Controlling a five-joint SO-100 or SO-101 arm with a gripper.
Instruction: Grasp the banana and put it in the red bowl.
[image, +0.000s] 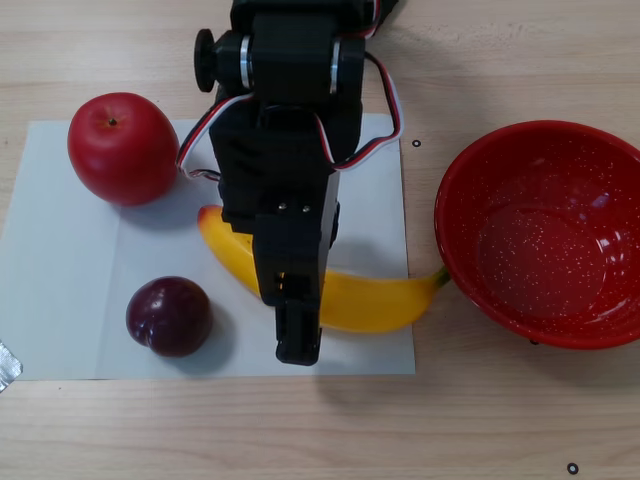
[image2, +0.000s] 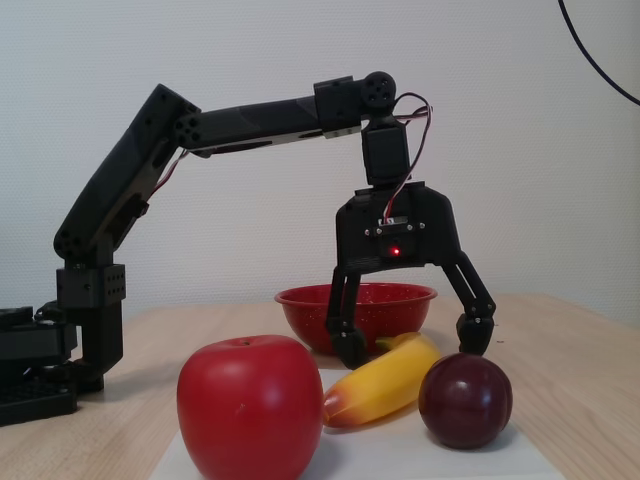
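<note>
The yellow banana (image: 365, 300) lies flat on white paper, its stem apparently touching the empty, upright red bowl (image: 470, 270).

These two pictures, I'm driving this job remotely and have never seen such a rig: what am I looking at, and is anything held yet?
The black machine is a small jointed robot arm bolted to a wooden table. Its working end is the gripper, two fingers that open and close.

The other view looks straight down from above; the arm's body hides much of the middle. The fixed view stands low at table level, looking past the fruit toward the arm.

On a white paper sheet lie a red apple, a dark plum and the yellow banana. The red bowl stands empty beside the sheet, close to the banana's stem end.

Nothing is held. In the fixed view the gripper is spread wide, one finger on each side of the banana, which lies on the sheet.
</note>
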